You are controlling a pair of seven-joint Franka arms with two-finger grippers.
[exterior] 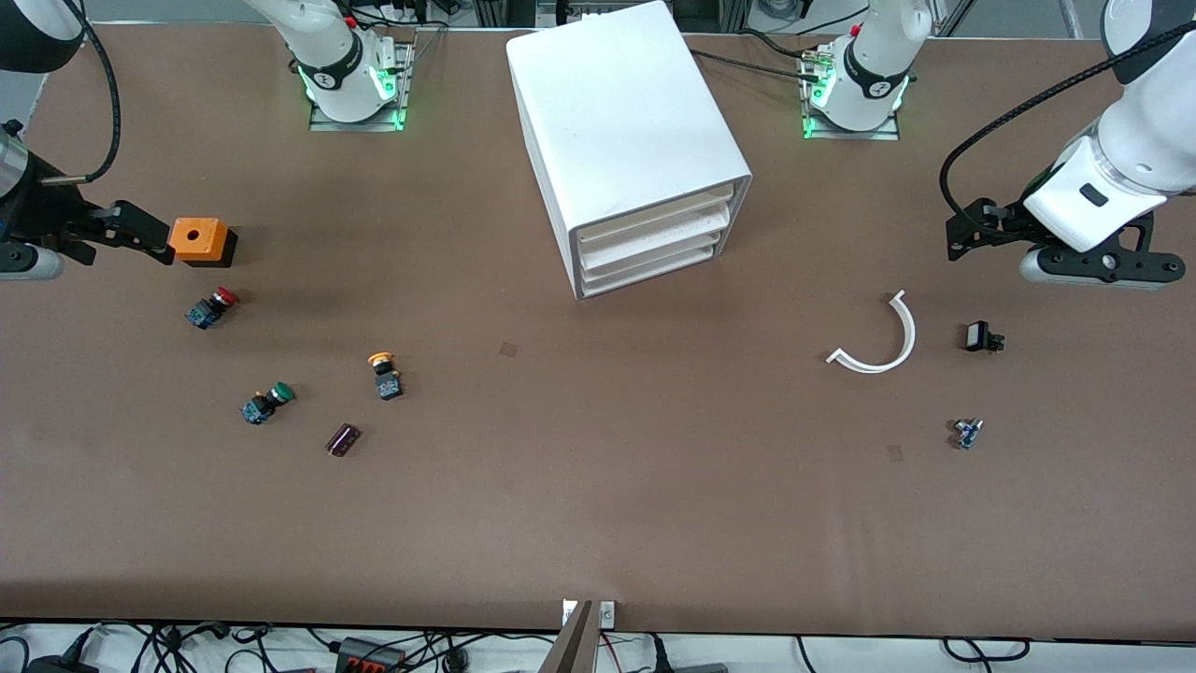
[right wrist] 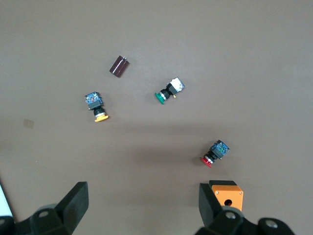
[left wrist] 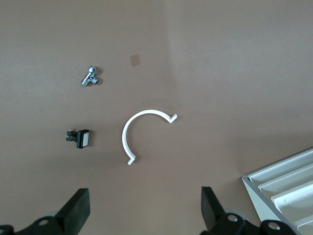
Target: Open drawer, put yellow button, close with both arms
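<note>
Currently drawer (exterior: 654, 217) shut in cabinet (exterior: 621, 121); yellow button (exterior: 384, 374) on tabletop (exterior: 598, 486) toward right arm's end, between green button (exterior: 266, 403) and cabinet; left claw (left wrist: 144, 208) released, empty, above white hook (left wrist: 142, 132); right claw (right wrist: 142, 208) released, empty, beside orange box (exterior: 198, 240).

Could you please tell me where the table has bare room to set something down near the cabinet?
The widest bare patch lies in front of the cabinet, between the yellow button and the white curved clip, running down to the table's near edge. It is crowded toward the right arm's end, around the red button and green button.
</note>
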